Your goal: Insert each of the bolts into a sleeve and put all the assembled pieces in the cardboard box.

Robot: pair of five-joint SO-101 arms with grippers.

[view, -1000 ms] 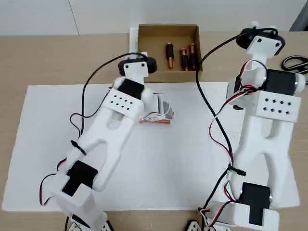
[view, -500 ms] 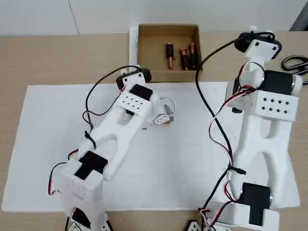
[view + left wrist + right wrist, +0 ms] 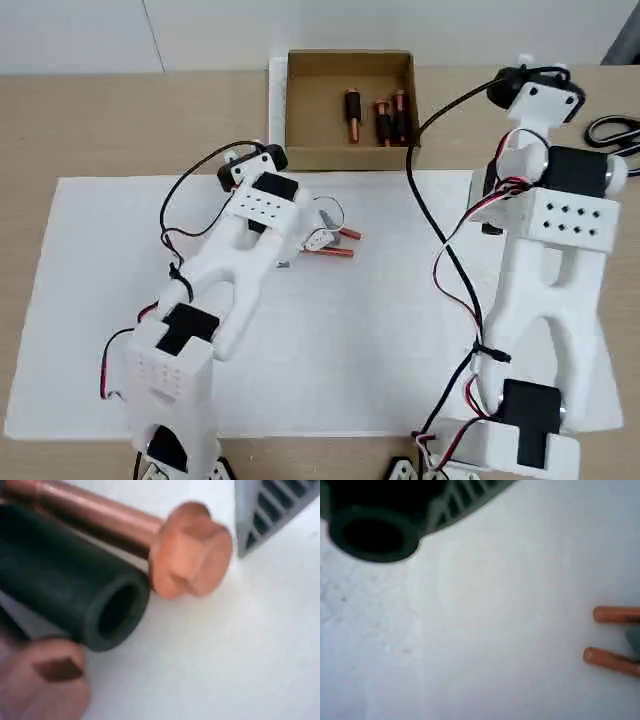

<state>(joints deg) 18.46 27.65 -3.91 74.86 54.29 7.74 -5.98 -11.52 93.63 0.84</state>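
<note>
Left wrist view: copper bolt [image 3: 192,555] with a smooth shaft and a hex flange head lies on the white sheet [image 3: 225,655]. It is touching a matte black sleeve [image 3: 75,592] alongside it. The sleeve is a plain tube with a round open bore. A second bolt head [image 3: 45,685], blurred, is just beside the sleeve mouth. A grey ribbed part [image 3: 270,510] is near the first head, not touching it.

High view: both bolts poke out as copper shafts from under the left claw [image 3: 322,238], around mid-sheet toward the far edge. The wrist view adds the heads and the sleeve. Left claw state: can't tell.

The box [image 3: 315,125] is brown cardboard with an open top, at the sheet's far edge and apart from the claw. Three assembled pieces [image 3: 383,120] lie side by side in its right half.

Right wrist view: a second sleeve [image 3: 372,535] is close up, with the same black round mouth. Two copper shaft ends [image 3: 612,615] are well apart from it across the sheet. The right claw [image 3: 489,205] is at the sheet's right edge; state: can't tell.

A wide flat stretch of sheet lies between the arms. The tan wood bench [image 3: 130,120] surrounds it.
</note>
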